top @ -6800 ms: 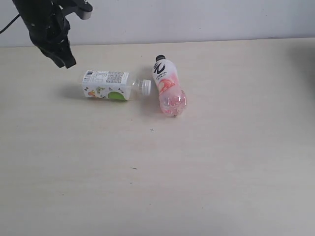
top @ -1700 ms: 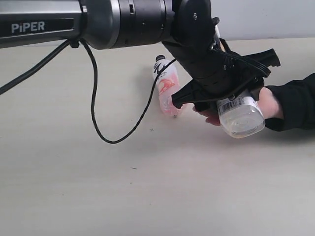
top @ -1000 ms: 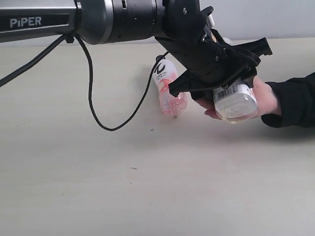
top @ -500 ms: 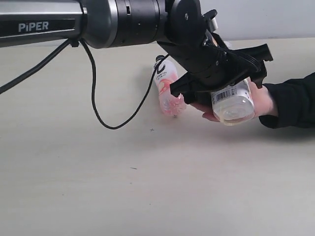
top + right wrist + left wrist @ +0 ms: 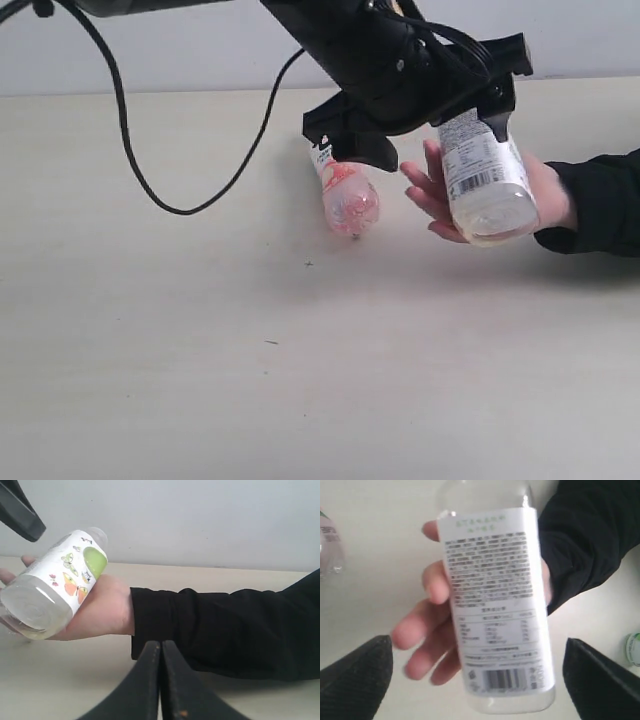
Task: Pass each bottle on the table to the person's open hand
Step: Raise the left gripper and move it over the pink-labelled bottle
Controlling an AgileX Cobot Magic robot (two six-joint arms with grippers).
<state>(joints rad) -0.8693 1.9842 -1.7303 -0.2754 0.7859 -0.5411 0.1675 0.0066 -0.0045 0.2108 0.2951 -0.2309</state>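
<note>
**Pale worktop (image 5: pixel 300 380), plain wall (image 5: pixel 200 60): one bottle in the hand, one lying loose**

The worktop is flat beige wood-grain with a few dark specks, and bare around the bottles, so there is room to approach. A blank wall closes the back. The white bottle (image 5: pixel 485 175) lies across the person's open hand (image 5: pixel 430 195). The left pincer (image 5: pixel 477 645) is spread wide on either side of it and does not touch it. The right pincer (image 5: pixel 160 647) is pressed together, holding nothing. The pink bottle (image 5: pixel 347 195) lies on its side on the worktop, just beside the hand. It looks like thin, clear plastic, so it is probably light, with walls that give under a hard squeeze. The round, smooth body may roll or slip. The best hold is likely across the labelled middle.
</note>
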